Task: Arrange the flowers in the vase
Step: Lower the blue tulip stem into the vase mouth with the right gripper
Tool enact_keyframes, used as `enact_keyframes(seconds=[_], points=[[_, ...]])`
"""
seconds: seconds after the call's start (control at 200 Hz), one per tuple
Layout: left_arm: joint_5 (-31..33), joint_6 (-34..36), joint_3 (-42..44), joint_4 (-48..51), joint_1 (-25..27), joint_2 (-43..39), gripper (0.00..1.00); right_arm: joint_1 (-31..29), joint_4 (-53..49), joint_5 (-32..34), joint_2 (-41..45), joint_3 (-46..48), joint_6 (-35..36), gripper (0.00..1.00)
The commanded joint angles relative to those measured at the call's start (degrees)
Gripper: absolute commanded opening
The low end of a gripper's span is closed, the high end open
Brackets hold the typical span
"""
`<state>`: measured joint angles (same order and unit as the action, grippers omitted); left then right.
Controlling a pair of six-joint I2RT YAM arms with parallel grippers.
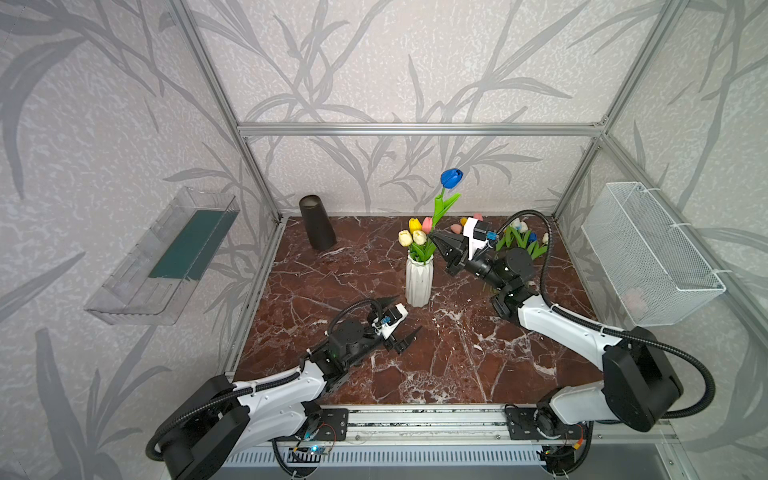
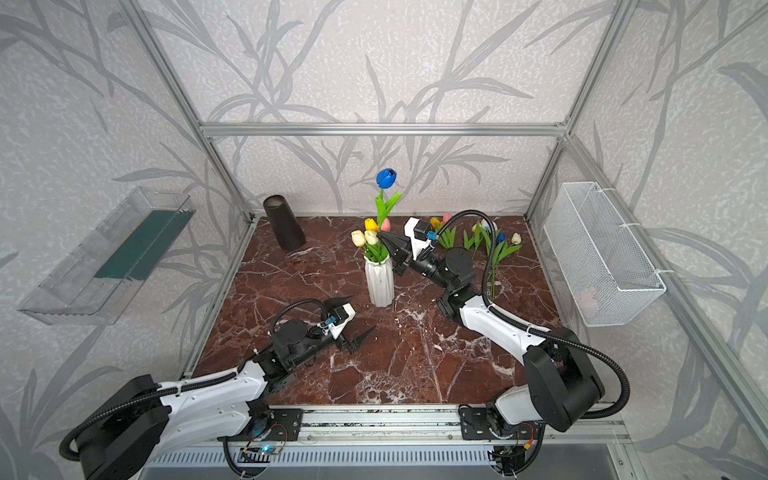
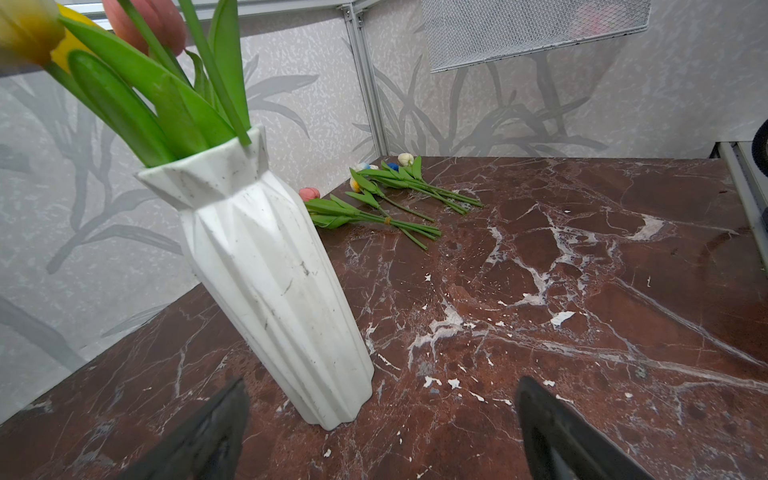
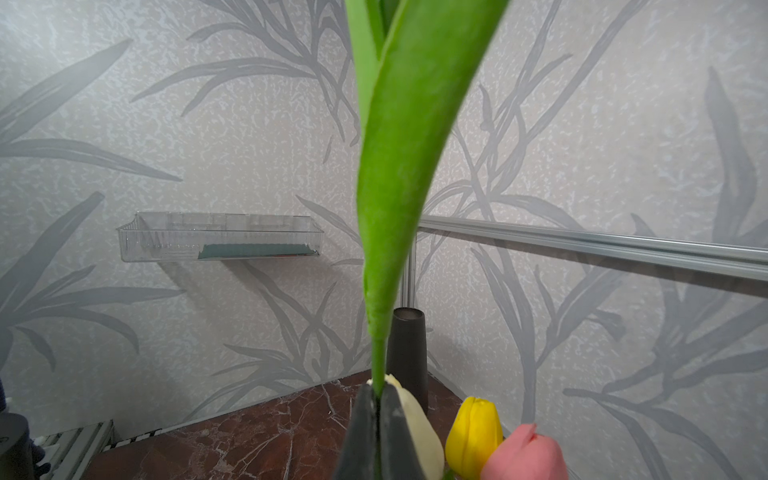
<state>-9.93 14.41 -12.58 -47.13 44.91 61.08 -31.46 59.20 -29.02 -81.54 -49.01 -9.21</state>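
Centre frame, the right pincer (image 1: 433, 235) clamps a blue-headed artificial tulip (image 1: 451, 178) by its stem, just beside the mouth of the white ribbed vase (image 1: 419, 282). The left pincer (image 1: 408, 313) gapes near its foot. Crowded leaves (image 1: 422, 251) may snag the stem, tipping the vase.

Wht vase (image 1: 419, 282) upright w/ 4 tulips (image 1: 418, 237); blue tulip (image 1: 451, 178) aloft alongside; rest (image 3: 332, 210) lie flat.

Two vases (image 1: 419, 282), four potted tulips (image 1: 419, 237) (plus one blue tulip (image 1: 451, 178)).
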Motion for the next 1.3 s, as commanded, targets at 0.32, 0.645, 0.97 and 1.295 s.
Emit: enact_keyframes(seconds=[0.32,0.645,0.97,1.295], points=[[0.2,1.1,-0.3,-0.5,0.2,0.5,0.99,-0.4,-0.1,-0.3,0.8,-4.2,0.3,0.00],[0.3,1.2,-0.3,-0.3,0.1,0.4,0.99,-0.4,-0.2,-0.9,-0.7,-3.3,0.1,0.00],[0.3,1.3,-0.4,-0.3,0.2,0.7,0.99,-0.4,0.4,1.0,-3.0,-2.5,3.0,0.00],[0.5,1.5,-0.4,-0.2,0.1,0.6,0.99,-0.4,0.7,0.2,-3.8,-0.3,3.0,0.00]])
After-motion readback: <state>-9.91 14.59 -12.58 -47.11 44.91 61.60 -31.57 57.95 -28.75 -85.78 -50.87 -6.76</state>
